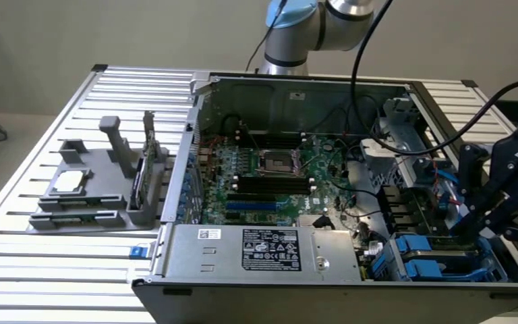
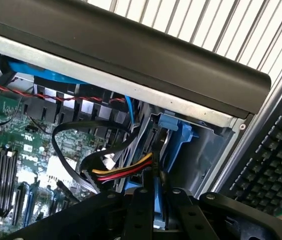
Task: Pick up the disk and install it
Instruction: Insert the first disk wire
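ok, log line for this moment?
gripper: at drive bay | jaws: shut on disk | disk: blue rail between jaws

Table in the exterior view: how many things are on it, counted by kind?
Open computer case: 1
Grey holder block: 1
Silver square chip on the holder: 1
Upright circuit card in the holder: 1
Small blue piece: 1
Total: 5
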Robot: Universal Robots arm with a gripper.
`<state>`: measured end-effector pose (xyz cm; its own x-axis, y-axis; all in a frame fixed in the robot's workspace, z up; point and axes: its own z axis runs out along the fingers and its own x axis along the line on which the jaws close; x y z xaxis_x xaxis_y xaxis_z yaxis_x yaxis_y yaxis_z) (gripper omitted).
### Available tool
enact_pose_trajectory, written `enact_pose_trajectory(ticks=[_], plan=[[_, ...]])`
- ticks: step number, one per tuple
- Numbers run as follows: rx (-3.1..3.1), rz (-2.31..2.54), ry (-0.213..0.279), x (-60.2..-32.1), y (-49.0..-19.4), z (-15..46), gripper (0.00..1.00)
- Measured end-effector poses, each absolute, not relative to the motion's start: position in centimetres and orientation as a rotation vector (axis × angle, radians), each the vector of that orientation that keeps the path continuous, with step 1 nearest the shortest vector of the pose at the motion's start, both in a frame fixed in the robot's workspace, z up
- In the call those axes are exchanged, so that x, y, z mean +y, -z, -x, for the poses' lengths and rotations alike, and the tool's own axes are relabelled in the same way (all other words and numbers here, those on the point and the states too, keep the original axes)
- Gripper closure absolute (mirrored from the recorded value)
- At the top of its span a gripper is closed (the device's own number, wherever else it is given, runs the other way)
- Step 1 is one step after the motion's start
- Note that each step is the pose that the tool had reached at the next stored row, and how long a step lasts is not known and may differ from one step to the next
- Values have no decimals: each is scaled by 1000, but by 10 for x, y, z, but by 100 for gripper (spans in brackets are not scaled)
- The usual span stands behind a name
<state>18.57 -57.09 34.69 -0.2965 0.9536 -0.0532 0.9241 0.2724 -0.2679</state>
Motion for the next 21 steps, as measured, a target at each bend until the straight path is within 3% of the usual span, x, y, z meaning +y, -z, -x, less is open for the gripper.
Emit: enact_pose_trajectory(ticks=[21], plan=[[-2026, 2161, -336, -571, -345, -186, 84]])
